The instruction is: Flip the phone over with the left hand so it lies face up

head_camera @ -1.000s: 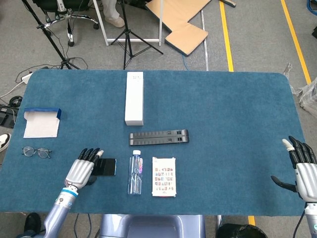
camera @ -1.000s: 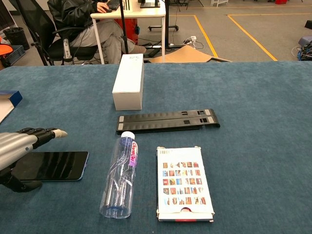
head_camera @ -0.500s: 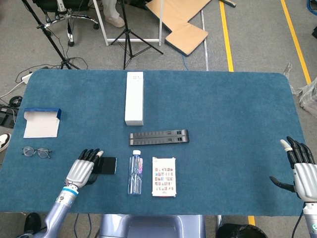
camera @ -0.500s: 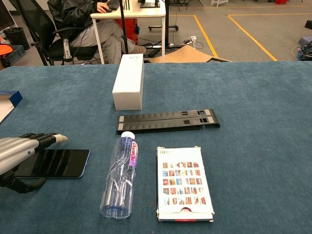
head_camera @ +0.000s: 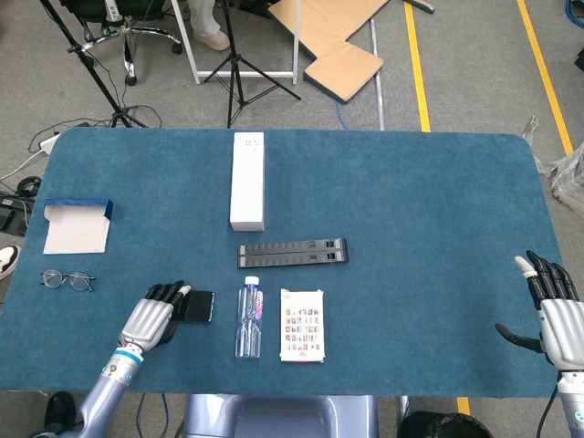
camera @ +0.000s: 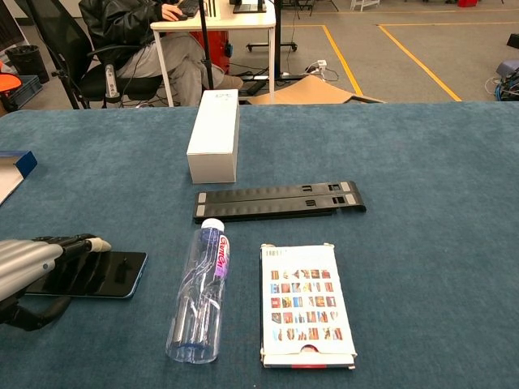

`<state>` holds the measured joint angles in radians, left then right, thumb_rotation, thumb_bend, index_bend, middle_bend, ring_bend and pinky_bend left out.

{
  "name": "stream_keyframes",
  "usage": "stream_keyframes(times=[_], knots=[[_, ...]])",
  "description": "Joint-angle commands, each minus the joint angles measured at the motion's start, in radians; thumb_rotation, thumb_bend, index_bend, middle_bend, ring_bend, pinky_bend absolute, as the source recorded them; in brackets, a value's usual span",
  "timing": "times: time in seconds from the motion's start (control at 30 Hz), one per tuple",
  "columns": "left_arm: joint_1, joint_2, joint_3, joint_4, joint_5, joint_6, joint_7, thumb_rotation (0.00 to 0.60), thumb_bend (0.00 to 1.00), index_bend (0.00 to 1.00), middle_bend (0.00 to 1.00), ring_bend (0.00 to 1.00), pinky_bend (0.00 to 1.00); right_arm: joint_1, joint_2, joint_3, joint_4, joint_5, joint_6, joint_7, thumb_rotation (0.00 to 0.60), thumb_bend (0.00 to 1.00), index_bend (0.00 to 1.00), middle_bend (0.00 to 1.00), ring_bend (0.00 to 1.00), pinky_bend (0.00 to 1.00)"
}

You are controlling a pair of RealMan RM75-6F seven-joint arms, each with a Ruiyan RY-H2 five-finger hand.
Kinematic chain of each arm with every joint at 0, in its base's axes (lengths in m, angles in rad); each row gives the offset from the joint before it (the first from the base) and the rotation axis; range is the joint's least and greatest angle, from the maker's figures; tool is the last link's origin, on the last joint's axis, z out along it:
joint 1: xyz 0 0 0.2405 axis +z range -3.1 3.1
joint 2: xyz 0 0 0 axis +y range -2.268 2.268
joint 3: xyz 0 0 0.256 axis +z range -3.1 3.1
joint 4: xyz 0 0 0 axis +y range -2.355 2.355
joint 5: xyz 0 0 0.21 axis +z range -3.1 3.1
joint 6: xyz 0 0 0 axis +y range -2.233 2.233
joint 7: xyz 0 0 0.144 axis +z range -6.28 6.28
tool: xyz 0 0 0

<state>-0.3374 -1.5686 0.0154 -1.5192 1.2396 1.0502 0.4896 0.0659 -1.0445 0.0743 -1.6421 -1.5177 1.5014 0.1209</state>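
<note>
The left hand (camera: 32, 261) has been lowered over the flat black glossy phone (camera: 101, 274); its fingers (camera: 77, 245) are partly curled, nothing gripped, so the flip is unstarted.

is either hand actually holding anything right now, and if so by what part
Nothing is clearly held. The left hand lies over the near-left end of the phone, which is flat on the table; a grip cannot be told. The right hand is empty, fingers apart.

You see a deep-blue felt desk (head_camera: 438, 210), a glossy black slab phone (camera: 97, 274), a plain white tall carton (head_camera: 247, 180), and a white card box printed with colourful squares (camera: 306, 303).
</note>
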Motion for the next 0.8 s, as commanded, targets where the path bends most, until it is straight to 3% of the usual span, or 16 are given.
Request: stream_keyframes(times=[0.03,0.23,0.43,0.53,0.63,0.8], knots=[[0.002,0.061,0.022,-0.096,-0.033,-0.002,0.053,0.6,0.84,0.2,0.07,0.12,0.14,0.0,0.0,0.0,0.0,0.0,0.0,0.0,0.6,0.0,0.05,0.0,0.0,0.0],[-0.011,0.148,0.032,-0.236,-0.103,-0.015,0.109,0.6,0.86,0.2,0.1,0.15,0.14,0.001,0.0,-0.002,0.0,-0.001,-0.002,-0.001,0.6,0.0,0.05,0.0,0.0,0.0],[-0.066,0.213,0.017,-0.332,-0.22,-0.074,0.147,0.6,0.91,0.2,0.1,0.11,0.14,0.002,0.0,-0.003,-0.001,-0.001,-0.006,-0.001,0.6,0.0,0.05,0.0,0.0,0.0],[-0.109,0.246,-0.014,-0.373,-0.322,-0.169,0.072,0.6,0.91,0.2,0.1,0.11,0.14,0.003,0.0,-0.003,0.0,0.0,-0.008,-0.002,0.6,0.0,0.05,0.0,0.0,0.0],[-0.139,0.266,-0.037,-0.362,-0.34,-0.221,0.01,0.6,0.92,0.2,0.1,0.11,0.14,0.004,0.0,-0.004,0.0,0.001,-0.011,-0.003,0.6,0.0,0.05,0.0,0.0,0.0],[-0.144,0.223,-0.08,-0.283,-0.284,-0.182,-0.074,0.6,0.91,0.2,0.06,0.07,0.13,0.006,-0.003,-0.006,0.001,0.002,-0.017,-0.008,0.6,0.0,0.05,0.0,0.0,0.0]])
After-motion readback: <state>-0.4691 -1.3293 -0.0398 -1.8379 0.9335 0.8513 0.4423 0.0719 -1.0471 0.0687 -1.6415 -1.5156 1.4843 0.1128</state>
